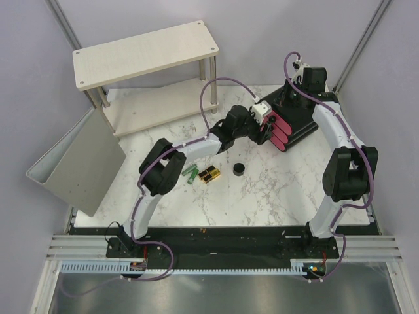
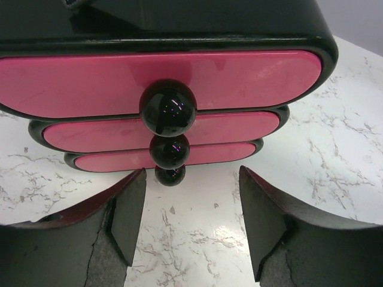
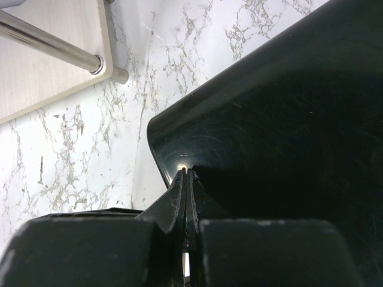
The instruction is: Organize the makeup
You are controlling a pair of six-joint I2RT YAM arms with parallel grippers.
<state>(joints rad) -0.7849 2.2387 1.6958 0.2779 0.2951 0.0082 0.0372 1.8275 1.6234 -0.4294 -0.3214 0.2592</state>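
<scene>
**Pink, black and veined white**

The tabletop [image 1: 262, 196] is white marble threaded with grey veins. The box [image 1: 298, 134] on it is glossy black, and its three drawer fronts [image 2: 239, 78] are bright pink, each with a shiny black knob [image 2: 167, 107]. The two tubes [image 1: 190, 173] are green, the rectangular case [image 1: 209, 174] is black and gold, and the round jar [image 1: 239, 169] is black. The shelf [image 1: 144, 52] is pale cream wood grain on silver legs, and the bin [image 1: 78, 163] is light grey. The left arm [image 1: 196, 147] and right arm [image 1: 334, 124] are white and black, trailing purple cables [image 1: 216, 85]. The left gripper [image 2: 191, 179] and right gripper [image 3: 187, 173] are matte black.
</scene>
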